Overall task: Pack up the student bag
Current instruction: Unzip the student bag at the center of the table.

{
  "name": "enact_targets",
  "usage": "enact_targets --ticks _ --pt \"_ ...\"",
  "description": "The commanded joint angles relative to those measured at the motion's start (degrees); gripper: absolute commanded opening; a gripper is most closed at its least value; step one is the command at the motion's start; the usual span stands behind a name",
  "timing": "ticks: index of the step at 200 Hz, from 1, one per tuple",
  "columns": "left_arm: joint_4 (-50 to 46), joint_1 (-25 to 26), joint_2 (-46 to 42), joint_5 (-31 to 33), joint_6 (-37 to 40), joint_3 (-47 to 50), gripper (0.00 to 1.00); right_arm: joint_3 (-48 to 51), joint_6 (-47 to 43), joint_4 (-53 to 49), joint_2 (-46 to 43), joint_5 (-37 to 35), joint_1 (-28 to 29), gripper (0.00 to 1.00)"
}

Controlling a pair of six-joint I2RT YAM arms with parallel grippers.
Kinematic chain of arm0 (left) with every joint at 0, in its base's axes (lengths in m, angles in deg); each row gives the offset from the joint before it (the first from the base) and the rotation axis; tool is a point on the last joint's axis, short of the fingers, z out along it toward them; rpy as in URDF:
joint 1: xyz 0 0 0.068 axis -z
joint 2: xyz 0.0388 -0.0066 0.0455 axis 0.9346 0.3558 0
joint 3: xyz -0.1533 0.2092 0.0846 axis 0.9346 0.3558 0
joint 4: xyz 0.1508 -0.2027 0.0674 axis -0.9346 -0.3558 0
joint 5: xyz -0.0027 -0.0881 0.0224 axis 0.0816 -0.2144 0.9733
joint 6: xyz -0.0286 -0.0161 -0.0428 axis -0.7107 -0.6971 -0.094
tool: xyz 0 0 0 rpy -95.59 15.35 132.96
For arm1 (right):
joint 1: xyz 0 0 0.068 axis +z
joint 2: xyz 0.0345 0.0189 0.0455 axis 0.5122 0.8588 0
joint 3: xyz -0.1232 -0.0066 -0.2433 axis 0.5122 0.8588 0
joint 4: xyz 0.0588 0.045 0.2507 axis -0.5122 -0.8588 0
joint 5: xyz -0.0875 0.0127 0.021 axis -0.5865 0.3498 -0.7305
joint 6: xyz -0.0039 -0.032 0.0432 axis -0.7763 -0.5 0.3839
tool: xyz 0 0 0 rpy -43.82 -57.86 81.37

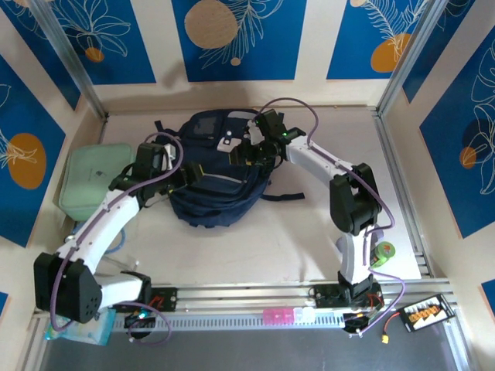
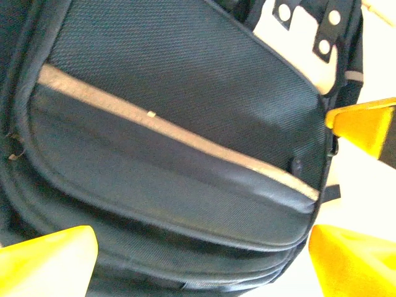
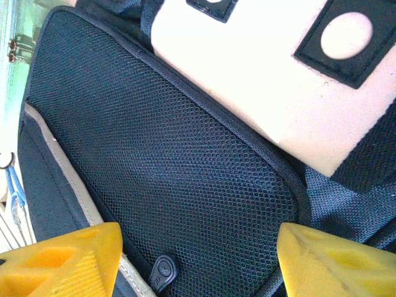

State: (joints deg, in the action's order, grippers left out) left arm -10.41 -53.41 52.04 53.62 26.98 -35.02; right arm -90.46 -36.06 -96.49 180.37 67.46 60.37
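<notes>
Blue leaf-printed wall panels (image 1: 232, 39) with orange discs enclose a pale tabletop (image 1: 309, 224); a metal rail (image 1: 255, 292) lines its near edge.

The left arm (image 1: 108, 220) is stretched from its base at seven o'clock of the top view toward one o'clock, with the left gripper (image 1: 184, 176) held near the centre. The right arm (image 1: 352, 201) is raised from five o'clock, bent at the elbow, and pointed toward ten o'clock, ending in the right gripper (image 1: 249, 151). On both wrists the yellow fingers (image 2: 49, 263) (image 3: 62, 263) are spread wide, and nothing is clamped between them.
</notes>
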Motion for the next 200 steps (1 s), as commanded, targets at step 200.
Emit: enact_targets --ticks 200 --pt "-0.65 -2.44 7.31 5.88 4.69 -7.4 0.91 9.79 -0.94 0.99 -5.4 -4.42 4.11 0.7"
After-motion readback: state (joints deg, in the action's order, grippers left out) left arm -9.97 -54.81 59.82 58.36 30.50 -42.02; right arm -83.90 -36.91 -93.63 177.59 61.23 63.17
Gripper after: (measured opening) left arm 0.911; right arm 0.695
